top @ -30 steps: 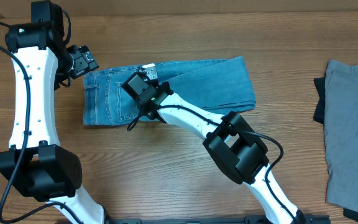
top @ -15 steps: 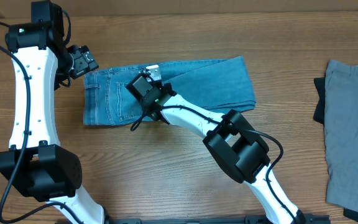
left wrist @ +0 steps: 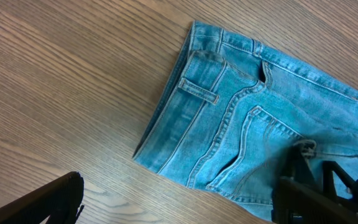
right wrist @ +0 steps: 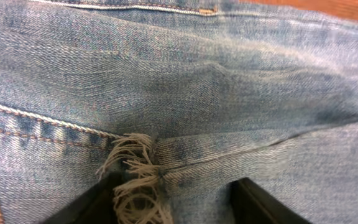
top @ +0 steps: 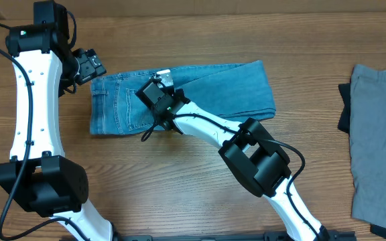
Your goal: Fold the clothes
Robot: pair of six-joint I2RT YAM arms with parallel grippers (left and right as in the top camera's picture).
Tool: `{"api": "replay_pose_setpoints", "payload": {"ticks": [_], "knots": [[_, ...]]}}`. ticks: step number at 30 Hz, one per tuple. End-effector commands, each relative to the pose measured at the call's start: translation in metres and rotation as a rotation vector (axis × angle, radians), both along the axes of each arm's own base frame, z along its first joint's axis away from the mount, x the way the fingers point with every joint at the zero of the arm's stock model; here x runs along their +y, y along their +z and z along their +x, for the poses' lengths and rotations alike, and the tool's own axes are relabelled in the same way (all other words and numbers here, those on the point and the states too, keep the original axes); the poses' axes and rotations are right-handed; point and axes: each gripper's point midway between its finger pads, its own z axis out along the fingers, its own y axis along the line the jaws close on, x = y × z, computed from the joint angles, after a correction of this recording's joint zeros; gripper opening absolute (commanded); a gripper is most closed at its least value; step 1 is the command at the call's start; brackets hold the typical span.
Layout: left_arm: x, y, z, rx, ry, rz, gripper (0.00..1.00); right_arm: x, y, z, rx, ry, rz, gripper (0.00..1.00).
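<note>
The folded light blue jeans lie flat on the far middle of the wooden surface, with the waist end toward the left arm. The right gripper is down on the denim, its jaws partly apart, and a frayed whitish hem sits between them. The left gripper hovers wide and empty just beside the waist corner. Grey clothing lies well apart at the right edge.
</note>
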Motion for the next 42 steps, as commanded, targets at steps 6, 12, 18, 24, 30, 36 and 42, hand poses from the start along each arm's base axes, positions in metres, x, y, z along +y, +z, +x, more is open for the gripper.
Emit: {"api": "replay_pose_setpoints", "payload": {"ticks": [6, 12, 18, 24, 30, 36, 42], "knots": [[0.002, -0.001, 0.0, 0.002, 0.001, 0.0, 1.0, -0.024, -0.017, 0.002, 0.006, 0.014, -0.127, 0.07], [0.002, -0.001, 0.0, 0.002, 0.001, 0.0, 1.0, -0.015, 0.003, 0.011, -0.018, 0.019, -0.106, 0.04], [0.002, -0.001, 0.0, 0.002, 0.001, 0.0, 1.0, 0.006, 0.067, 0.03, -0.094, 0.015, -0.028, 0.04], [0.002, -0.001, 0.0, 0.002, 0.001, 0.0, 1.0, 0.022, 0.086, 0.036, -0.118, 0.033, 0.053, 0.04], [0.002, -0.001, 0.0, 0.002, 0.001, 0.0, 1.0, 0.027, 0.082, 0.035, -0.098, 0.012, 0.103, 0.04], [0.002, -0.001, 0.0, 0.002, 0.001, 0.0, 1.0, 0.032, 0.078, 0.03, -0.067, 0.038, 0.124, 0.04], [0.002, -0.001, 0.0, 0.002, 0.001, 0.0, 1.0, 0.036, 0.078, 0.026, -0.05, 0.057, 0.135, 0.77]]}}
